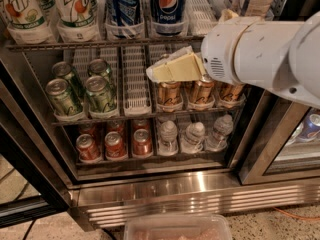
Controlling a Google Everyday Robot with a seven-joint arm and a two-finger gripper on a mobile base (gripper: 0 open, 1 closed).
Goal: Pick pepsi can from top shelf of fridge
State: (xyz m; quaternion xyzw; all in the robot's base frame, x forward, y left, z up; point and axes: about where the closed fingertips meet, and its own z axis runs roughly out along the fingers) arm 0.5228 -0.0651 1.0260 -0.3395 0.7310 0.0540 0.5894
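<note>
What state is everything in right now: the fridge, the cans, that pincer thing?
Fridge: door seems open, shelves stocked.
Pepsi can: upright on the top shelf, untouched.
Striped blue can: upright beside it.
Gold cans: upright on the middle shelf.
Pincer: below the top shelf, in front of the gold cans.
</note>
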